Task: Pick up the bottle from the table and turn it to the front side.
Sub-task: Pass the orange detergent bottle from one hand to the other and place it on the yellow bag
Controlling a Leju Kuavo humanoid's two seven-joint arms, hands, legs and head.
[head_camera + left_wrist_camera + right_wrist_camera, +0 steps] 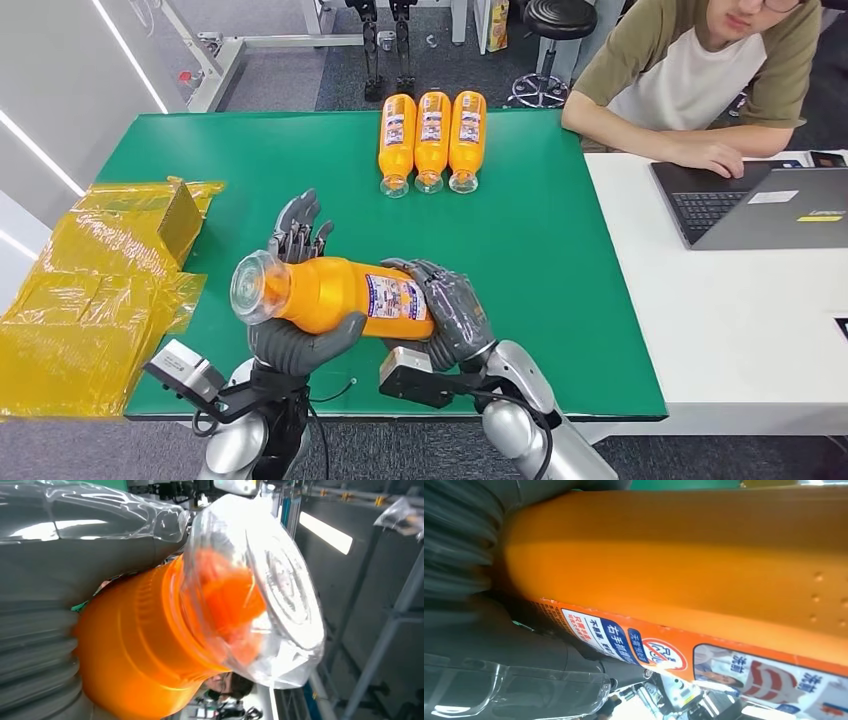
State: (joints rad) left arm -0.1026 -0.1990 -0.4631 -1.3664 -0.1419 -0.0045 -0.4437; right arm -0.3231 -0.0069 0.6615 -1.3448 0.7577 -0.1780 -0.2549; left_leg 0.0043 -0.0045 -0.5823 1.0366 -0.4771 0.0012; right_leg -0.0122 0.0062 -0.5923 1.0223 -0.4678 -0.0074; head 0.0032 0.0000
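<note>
An orange bottle [335, 296] with a clear cap and a printed label lies sideways above the near part of the green table [560, 300], held off the surface. My left hand [295, 330] cradles it from below near the cap end, thumb under the body and fingers spread behind it. My right hand [450, 310] grips the base end, fingers wrapped around it, leaving the label in view. In the left wrist view the clear cap [260, 590] and orange neck [145, 650] loom close. In the right wrist view the orange bottle body [674, 555] and its label [664, 652] run across the picture.
Three more orange bottles [432, 140] lie side by side at the table's far edge. Crumpled yellow plastic wrapping [95, 290] covers the left end. A person [700, 80] sits at the white desk [740, 320] on the right with a laptop [760, 205].
</note>
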